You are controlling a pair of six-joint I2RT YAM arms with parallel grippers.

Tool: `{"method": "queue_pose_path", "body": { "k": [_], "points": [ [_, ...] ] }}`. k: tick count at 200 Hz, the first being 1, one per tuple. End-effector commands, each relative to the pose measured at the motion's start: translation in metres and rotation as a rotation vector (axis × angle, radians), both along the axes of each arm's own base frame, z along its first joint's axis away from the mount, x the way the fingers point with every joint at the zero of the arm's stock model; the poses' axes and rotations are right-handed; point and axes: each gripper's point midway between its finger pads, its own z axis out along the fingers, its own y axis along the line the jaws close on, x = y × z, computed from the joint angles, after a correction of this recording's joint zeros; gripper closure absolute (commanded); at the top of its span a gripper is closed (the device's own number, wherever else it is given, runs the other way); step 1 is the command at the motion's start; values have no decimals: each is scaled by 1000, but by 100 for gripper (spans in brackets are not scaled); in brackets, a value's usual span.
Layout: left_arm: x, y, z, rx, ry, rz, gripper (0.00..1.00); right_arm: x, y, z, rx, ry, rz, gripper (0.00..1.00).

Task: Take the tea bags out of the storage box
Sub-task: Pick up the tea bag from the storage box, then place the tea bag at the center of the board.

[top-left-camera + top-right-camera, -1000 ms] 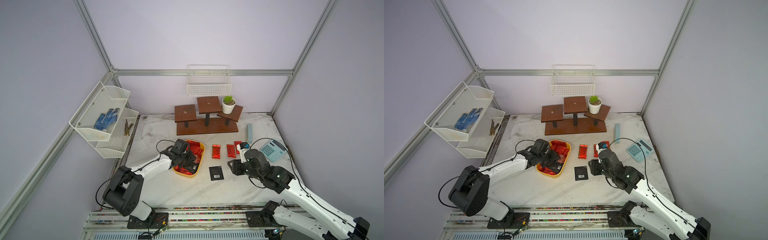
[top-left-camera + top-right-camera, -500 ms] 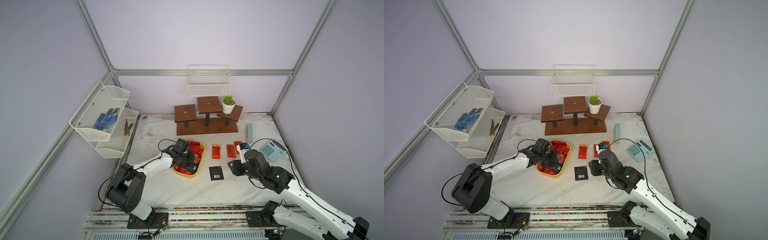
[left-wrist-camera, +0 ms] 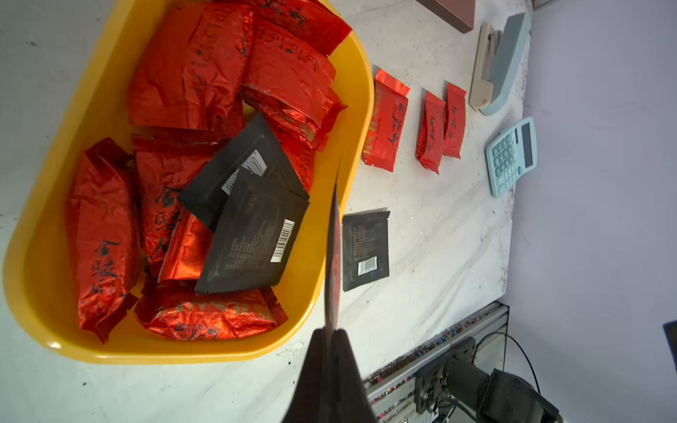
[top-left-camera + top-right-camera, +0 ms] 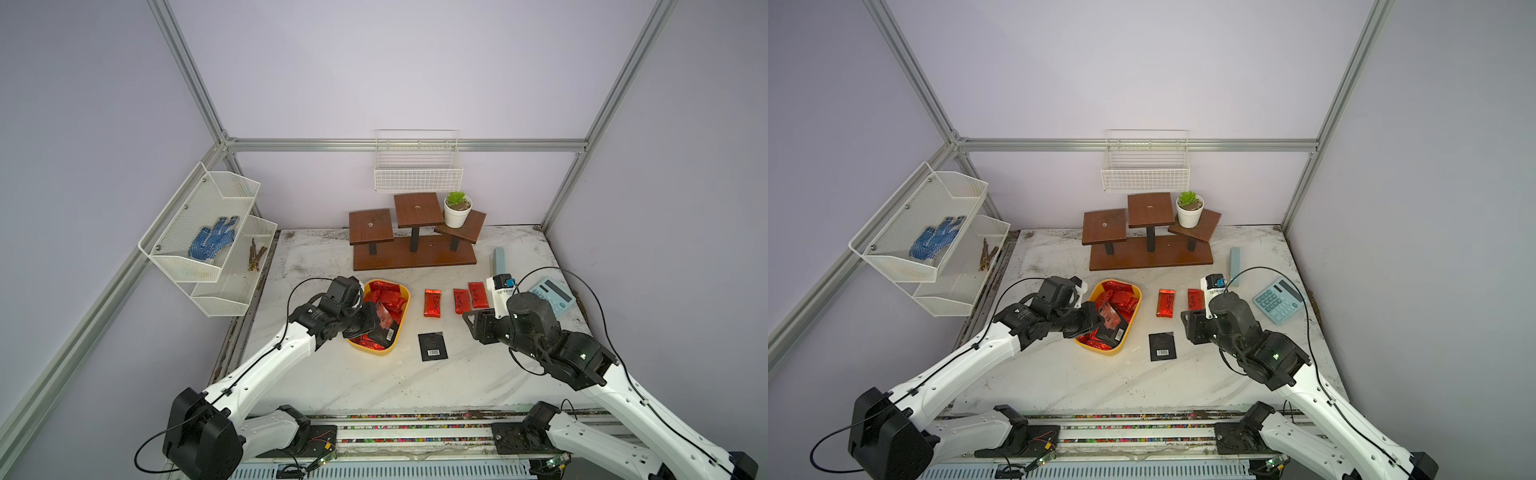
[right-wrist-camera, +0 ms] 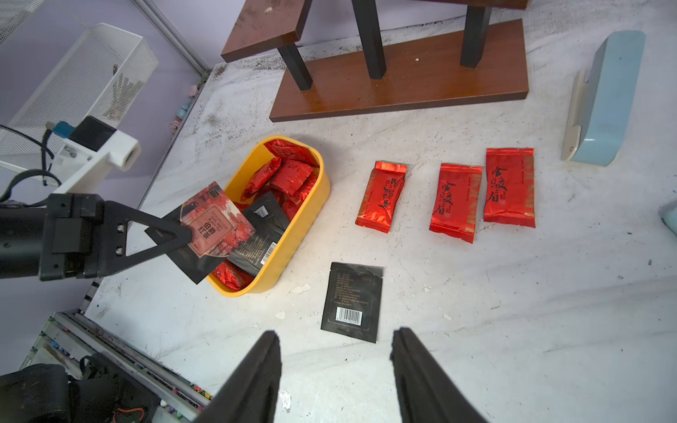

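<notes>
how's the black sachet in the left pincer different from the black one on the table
The held sachet is pinched in the shut left pincer, tilted in the air; the table sachet lies flat, untouched. The held sachet shows a reddish picture face, the table sachet its barcode side. Both are flat, black squares.

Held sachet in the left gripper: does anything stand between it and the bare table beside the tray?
Nothing visible. The left gripper holds the flat sachet over the yellow tray, seemingly above its low wall. The table up to the black sachet holds only tiny scraps; the open right gripper hangs apart.
</notes>
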Motion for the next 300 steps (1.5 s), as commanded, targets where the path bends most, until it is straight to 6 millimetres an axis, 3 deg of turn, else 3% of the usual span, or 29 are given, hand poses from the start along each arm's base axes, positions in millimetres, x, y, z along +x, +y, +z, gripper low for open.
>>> {"method": "queue_pose_path", "body": {
  "k": [1,47,50,83,110,154,208,271,282,300],
  "points": [
    [-7,-28,31,-74,-38,-150,100,-1,-4,22,6,-25,-3,45],
    [-8,-103,53,-153,-55,-321,100,-9,-17,64,38,-77,-27,42],
    [-6,-111,42,-144,-33,-331,100,-10,-17,66,39,-79,-27,42],
    [1,-176,29,-176,-13,-416,100,-25,-35,96,86,-127,-60,40],
    [5,-235,6,-207,23,-485,100,-41,-47,115,150,-154,-77,39],
    [10,-314,-32,-268,78,-578,100,-64,-53,116,242,-137,-52,38],
    [22,-365,-64,-362,93,-616,100,-71,-57,103,234,-113,-54,38],
    [41,-395,-93,-435,102,-586,100,-70,-54,91,226,-86,-52,38],
    [43,-398,-95,-444,101,-578,93,-69,-53,87,221,-78,-49,38],
    [47,-399,-94,-446,96,-562,66,-69,-53,84,216,-71,-48,38]
  ]
}}
